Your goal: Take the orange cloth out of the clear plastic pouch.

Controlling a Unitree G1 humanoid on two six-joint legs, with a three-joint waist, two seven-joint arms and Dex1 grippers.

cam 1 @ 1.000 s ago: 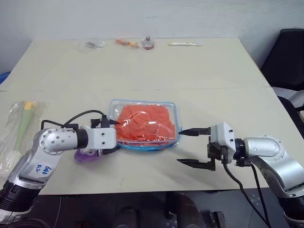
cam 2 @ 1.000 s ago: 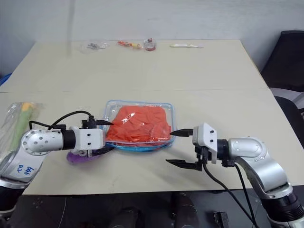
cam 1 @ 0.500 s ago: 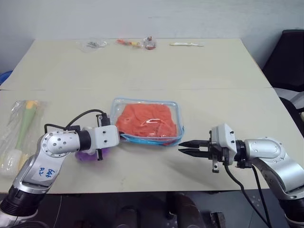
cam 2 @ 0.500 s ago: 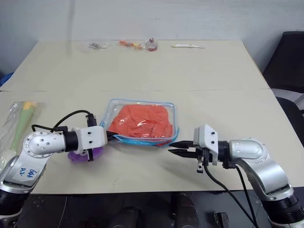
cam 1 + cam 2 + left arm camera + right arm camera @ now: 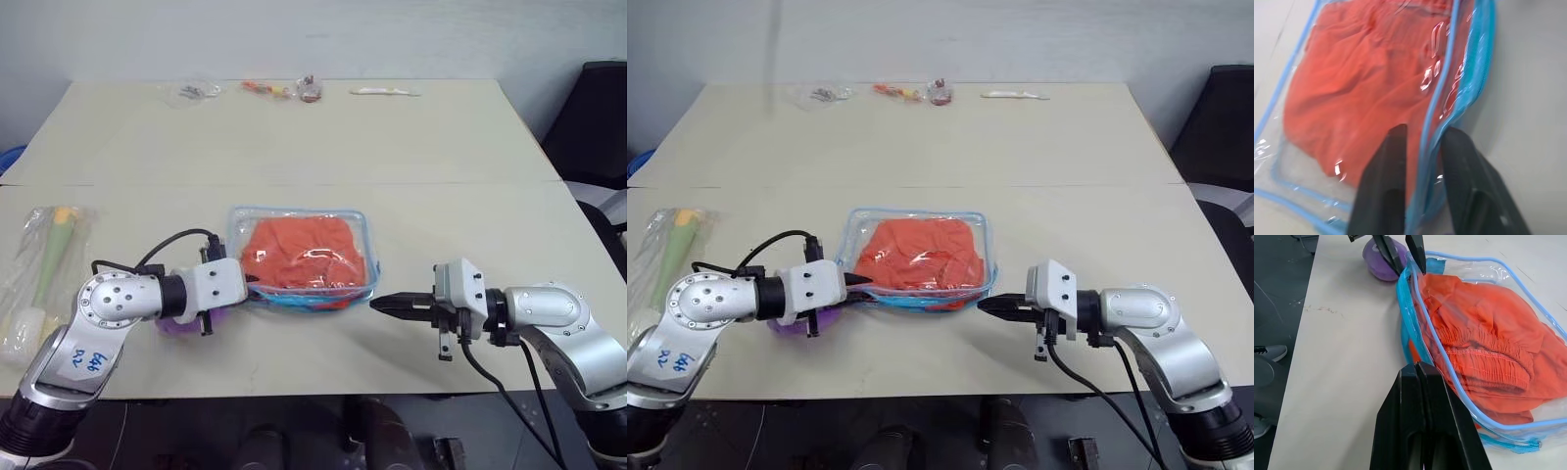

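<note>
The clear plastic pouch (image 5: 304,259) lies flat near the middle of my table (image 5: 294,147), a little below centre in the head views, with the orange cloth (image 5: 299,253) inside it, filling most of its width. My left gripper (image 5: 1422,142) sits at the pouch's lower-left corner in the head view; in the left wrist view its two black fingers (image 5: 1386,171) stand a narrow way apart with the light blue edging running between them, one finger over the clear face and one outside the rim, so I straddle the edge rather than pinch it tight. My right gripper (image 5: 392,304) points at the pouch's lower-right corner, its fingers pressed together with nothing between them, the tips just beside the blue seam. The pouch is glossy, thin film with rounded corners and a soft piped border; the cloth is matte, crumpled, with a gathered stitched band showing in the right wrist view. A small purple plush (image 5: 1381,267) rests against the pouch's left corner, just below my left wrist. Bare beige tabletop lies open above the pouch, toward the top of the frame, up to a row of small items (image 5: 274,90) along the far edge. A thin clear bag with a green-yellow brush (image 5: 44,259) lies at the left edge of the frame, well apart. The table's near edge runs close below both grippers.
</note>
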